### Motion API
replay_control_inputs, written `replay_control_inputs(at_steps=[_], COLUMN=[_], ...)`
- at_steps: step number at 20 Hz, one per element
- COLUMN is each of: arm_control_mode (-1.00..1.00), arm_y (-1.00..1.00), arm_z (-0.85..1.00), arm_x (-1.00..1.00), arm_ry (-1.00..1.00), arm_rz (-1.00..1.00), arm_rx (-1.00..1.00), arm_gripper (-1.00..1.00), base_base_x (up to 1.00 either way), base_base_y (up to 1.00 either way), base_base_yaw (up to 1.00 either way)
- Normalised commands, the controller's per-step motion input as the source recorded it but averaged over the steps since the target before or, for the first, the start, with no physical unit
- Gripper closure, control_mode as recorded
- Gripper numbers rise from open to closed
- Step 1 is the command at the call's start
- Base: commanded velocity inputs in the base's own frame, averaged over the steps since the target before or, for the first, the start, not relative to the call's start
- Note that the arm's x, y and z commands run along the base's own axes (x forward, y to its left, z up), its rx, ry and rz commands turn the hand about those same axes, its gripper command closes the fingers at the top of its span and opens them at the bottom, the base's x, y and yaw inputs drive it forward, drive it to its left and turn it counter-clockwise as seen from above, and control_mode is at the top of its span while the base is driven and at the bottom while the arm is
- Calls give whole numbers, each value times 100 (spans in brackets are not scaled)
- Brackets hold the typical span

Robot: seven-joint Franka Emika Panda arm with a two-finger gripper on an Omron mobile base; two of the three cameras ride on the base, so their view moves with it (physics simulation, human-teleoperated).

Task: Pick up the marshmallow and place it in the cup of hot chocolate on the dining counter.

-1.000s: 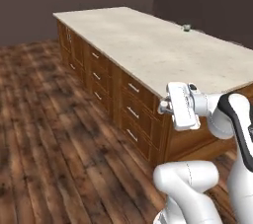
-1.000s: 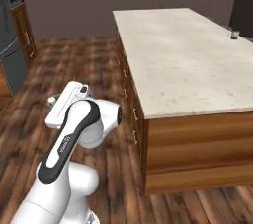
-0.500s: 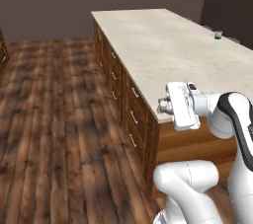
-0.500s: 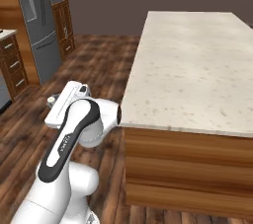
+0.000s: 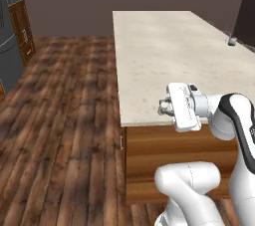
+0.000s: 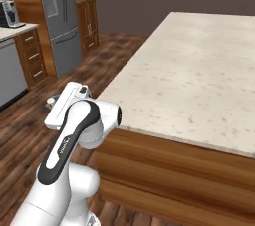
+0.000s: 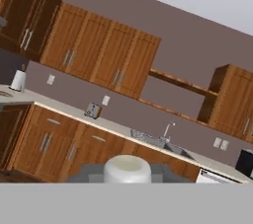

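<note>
The gripper [image 5: 162, 106] at centre right of the left base view is clamped on the marshmallow [image 7: 127, 168], a white lump between the fingertips at bottom centre of the hand view. The cup of hot chocolate [image 5: 231, 41] stands at the upper right, on the far edge of the dining counter [image 5: 174, 56].

cup of hot chocolate [image 5: 231, 41] too small to show its contents, marshmallow [image 7: 127, 169] lower half cut off

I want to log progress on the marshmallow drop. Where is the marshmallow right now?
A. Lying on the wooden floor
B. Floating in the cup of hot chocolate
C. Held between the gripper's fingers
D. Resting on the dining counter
C: the hand view shows the white marshmallow pinched between the dark fingertips, and the gripper is far from the cup of hot chocolate at the dining counter's far edge.
</note>
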Motion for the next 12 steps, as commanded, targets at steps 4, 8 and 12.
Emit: replay_control_inputs(at_steps=[4, 8, 12], arm_control_mode=[100, 100, 100], arm_y=[0, 0, 0], arm_z=[0, 0, 0], arm_x=[0, 0, 0], arm_ry=[0, 0, 0], arm_rz=[0, 0, 0], arm_rx=[0, 0, 0], arm_gripper=[100, 100, 100], base_base_x=[-6, -11, -46], base_base_y=[-100, -100, -100], base_base_yaw=[40, 41, 40])
